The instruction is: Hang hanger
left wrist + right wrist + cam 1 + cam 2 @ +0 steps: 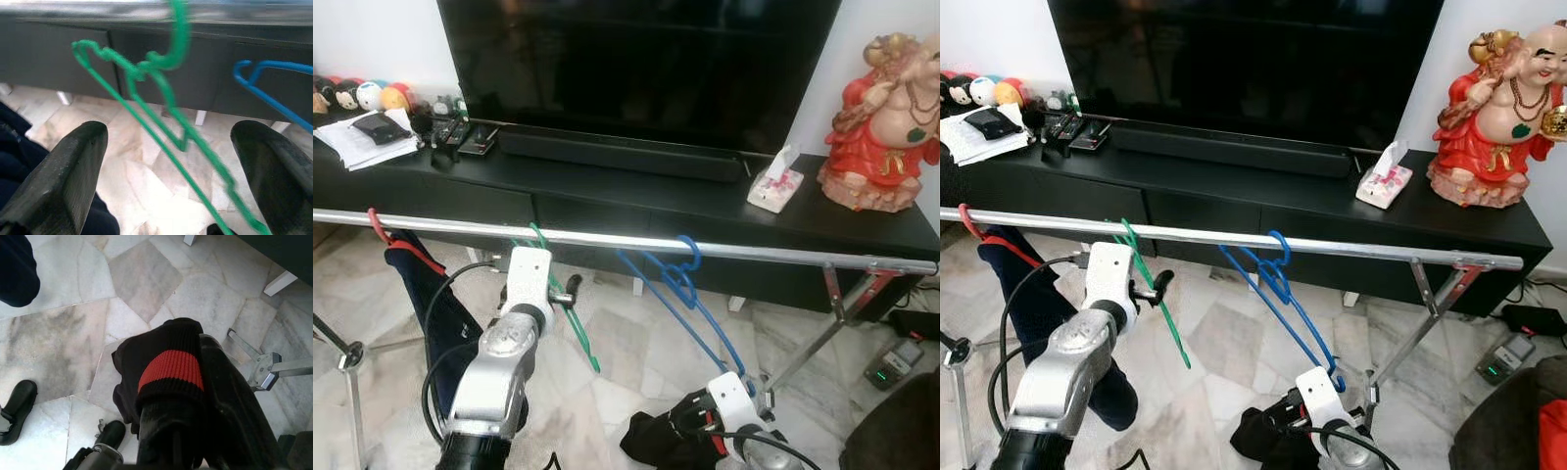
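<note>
We are seeing the green hanger (570, 315) with its hook already over the metal rail (636, 240), beside the blue hanger (683, 294). Our left gripper (166, 176) is spreading wide around it, gripping nothing; our right gripper (195, 431) is clamping a black garment (166, 367). We judge hanging essentially complete.

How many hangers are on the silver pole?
3. A red hanger at the pole's left end holds dark clothing, a green hanger hangs by the left gripper, and a blue hanger hangs near the middle. None seem hidden.
</note>
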Robot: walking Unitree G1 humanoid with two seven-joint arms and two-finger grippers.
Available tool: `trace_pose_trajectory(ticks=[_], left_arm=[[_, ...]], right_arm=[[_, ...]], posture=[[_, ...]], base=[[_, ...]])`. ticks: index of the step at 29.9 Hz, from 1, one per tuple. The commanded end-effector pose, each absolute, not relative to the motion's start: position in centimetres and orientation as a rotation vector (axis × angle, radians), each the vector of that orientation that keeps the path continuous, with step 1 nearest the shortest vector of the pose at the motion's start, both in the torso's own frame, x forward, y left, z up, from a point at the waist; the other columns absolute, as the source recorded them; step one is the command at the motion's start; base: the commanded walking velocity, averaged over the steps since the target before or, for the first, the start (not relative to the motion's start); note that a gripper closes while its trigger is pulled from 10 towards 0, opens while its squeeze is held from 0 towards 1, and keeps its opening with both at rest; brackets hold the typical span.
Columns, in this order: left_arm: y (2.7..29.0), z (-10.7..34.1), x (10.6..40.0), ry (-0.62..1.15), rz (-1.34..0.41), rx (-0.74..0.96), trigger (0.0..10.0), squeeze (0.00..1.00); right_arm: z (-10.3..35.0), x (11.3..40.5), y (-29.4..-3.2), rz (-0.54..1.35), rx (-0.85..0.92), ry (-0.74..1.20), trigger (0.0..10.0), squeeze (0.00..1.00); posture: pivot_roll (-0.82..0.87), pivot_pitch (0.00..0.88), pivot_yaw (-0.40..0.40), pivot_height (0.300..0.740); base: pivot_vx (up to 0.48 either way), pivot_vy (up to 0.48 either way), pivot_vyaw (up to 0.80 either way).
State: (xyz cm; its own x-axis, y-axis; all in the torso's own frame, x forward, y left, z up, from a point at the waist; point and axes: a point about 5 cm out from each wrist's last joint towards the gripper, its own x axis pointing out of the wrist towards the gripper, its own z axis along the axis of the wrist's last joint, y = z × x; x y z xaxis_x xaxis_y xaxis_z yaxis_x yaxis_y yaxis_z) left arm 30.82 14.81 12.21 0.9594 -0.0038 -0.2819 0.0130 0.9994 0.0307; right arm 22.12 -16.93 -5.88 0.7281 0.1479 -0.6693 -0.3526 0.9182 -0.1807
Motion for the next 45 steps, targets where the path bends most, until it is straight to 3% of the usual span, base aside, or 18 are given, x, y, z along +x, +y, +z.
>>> trace_pose_trajectory(ticks=[1, 17, 25, 45], left_arm=[[14.9, 12.2, 31.2, 0.295, 0.003, 0.005, 10.0, 0.00], [15.1, 11.9, 32.9, 0.315, -0.001, 0.056, 10.0, 0.00], [15.5, 10.8, 32.7, 0.379, 0.039, 0.077, 10.0, 0.00], [15.1, 11.5, 32.4, 0.334, -0.008, 0.084, 10.0, 0.00]], right_arm=[[-5.7, 22.4, -17.0, 0.277, -0.319, 0.697, 10.0, 0.00], [-5.6, 22.6, -17.3, 0.275, -0.323, 0.695, 10.0, 0.00], [-5.6, 22.6, -17.1, 0.276, -0.321, 0.698, 10.0, 0.00], [-5.6, 22.6, -17.1, 0.278, -0.321, 0.693, 10.0, 0.00]], posture=[[0.02, 0.000, -0.051, 0.740], [0.02, 0.000, -0.057, 0.740], [0.02, 0.000, -0.053, 0.740], [0.02, 0.000, -0.054, 0.740]], base=[[0.000, 0.000, 0.00], [0.000, 0.000, 0.00], [0.000, 0.000, 0.00], [0.000, 0.000, 0.00]])
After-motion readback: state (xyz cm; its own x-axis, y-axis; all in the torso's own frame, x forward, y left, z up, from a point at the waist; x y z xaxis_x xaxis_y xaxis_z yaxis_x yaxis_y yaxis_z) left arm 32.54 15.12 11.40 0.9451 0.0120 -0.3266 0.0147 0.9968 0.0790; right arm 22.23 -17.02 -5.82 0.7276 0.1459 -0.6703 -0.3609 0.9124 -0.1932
